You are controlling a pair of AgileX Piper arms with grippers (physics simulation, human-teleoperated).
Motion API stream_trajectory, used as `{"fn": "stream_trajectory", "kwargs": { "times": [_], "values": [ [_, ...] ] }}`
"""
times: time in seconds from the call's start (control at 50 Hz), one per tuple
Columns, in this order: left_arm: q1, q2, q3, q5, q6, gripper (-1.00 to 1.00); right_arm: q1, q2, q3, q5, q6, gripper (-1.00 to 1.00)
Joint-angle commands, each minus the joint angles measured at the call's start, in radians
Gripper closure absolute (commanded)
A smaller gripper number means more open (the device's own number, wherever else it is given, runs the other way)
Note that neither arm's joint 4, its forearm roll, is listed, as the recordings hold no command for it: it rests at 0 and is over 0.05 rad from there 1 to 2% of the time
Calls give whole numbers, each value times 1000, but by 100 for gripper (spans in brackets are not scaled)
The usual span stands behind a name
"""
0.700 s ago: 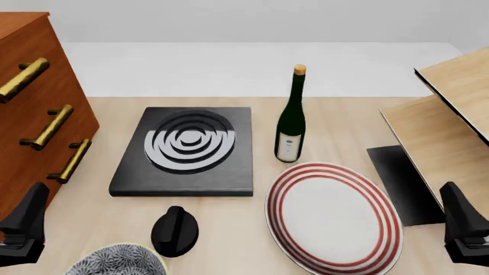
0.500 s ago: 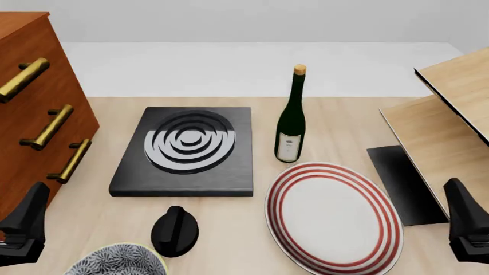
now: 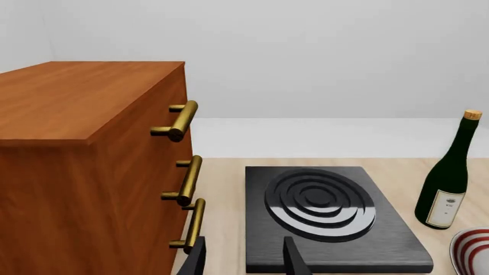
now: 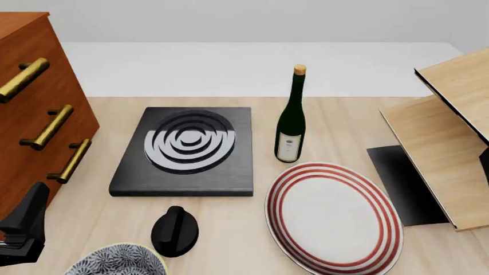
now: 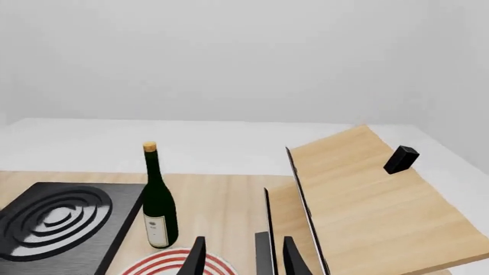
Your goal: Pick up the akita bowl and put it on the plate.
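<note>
Pale wooden table [image 4: 344, 123] meets a blank grey wall [image 4: 252, 20].

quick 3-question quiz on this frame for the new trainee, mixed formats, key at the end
1. True or false: the black-and-white floral akita bowl already sits on the large white plate with red rings.
2. What stands upright just beyond the plate? A) a dark green wine bottle with a cork B) a glass jar C) a mug
3. Fill in: the black slab with grey concentric rings lies between the bottle and the ______ with brass handles.

Key: 1. False, the bowl is at the table's near edge, left of the plate, beside a small black knob. 2. A. 3. wooden drawer cabinet.
</note>
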Motion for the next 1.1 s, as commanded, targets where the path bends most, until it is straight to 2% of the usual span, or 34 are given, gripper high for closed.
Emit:
{"fn": "stream_trajectory", "kwargs": {
  "times": [0.02, 0.16, 0.24, 0.3, 0.32, 0.36, 0.38, 0.4, 0.42, 0.44, 0.48, 0.54, 0.58, 0.66, 0.7, 0.74, 0.88, 0.92, 0.96, 0.98, 1.0, 1.04, 1.08, 1.1],
  "values": [
    [0, 0, 0, 0, 0, -100, 64, 117, -158, 71, 4, -100],
    [0, 0, 0, 0, 0, -100, 104, 175, -231, 111, 25, -100],
    [0, 0, 0, 0, 0, -100, 171, 260, -249, 121, 41, -100],
    [0, 0, 0, 0, 0, -100, 173, 295, -280, 119, 28, -100],
    [0, 0, 0, 0, 0, -100, 206, 331, -286, 117, 17, -100],
    [0, 0, 0, 0, 0, -100, 253, 381, -306, 118, 49, -100],
    [0, 0, 0, 0, 0, -100, 270, 400, -318, 119, 43, -100],
    [0, 0, 0, 0, 0, -100, 417, 455, -326, 109, -42, -100],
    [0, 0, 0, 0, 0, -100, 444, 483, -331, 113, -34, -100],
    [0, 0, 0, 0, 0, -100, 447, 491, -337, 113, 1, -100],
    [0, 0, 0, 0, 0, -100, 430, 510, -355, 110, -1, -100],
    [0, 0, 0, 0, 0, -100, 458, 558, -365, 122, -5, -100],
    [0, 0, 0, 0, 0, -100, 471, 604, -377, 140, 37, -100],
    [0, 0, 0, 0, 0, -100, 509, 651, -415, 156, 51, -100],
    [0, 0, 0, 0, 0, -100, 527, 696, -437, 168, 84, -100],
    [0, 0, 0, 0, 0, -100, 570, 743, -461, 177, 60, -100],
    [0, 0, 0, 0, 0, -100, 650, 854, -520, 190, 51, -100],
    [0, 0, 0, 0, 0, -100, 683, 886, -532, 198, 69, -100],
    [0, 0, 0, 0, 0, -100, 734, 923, -539, 207, 115, -100],
    [0, 0, 0, 0, 0, -100, 748, 934, -543, 207, 103, -100],
    [0, 0, 0, 0, 0, -100, 765, 950, -547, 206, 125, -100],
    [0, 0, 0, 0, 0, -100, 785, 975, -549, 204, 128, -100],
    [0, 0, 0, 0, 0, -100, 826, 997, -557, 198, 166, -100],
    [0, 0, 0, 0, 0, -100, 828, 1009, -557, 200, 162, -100]
  ]
}}
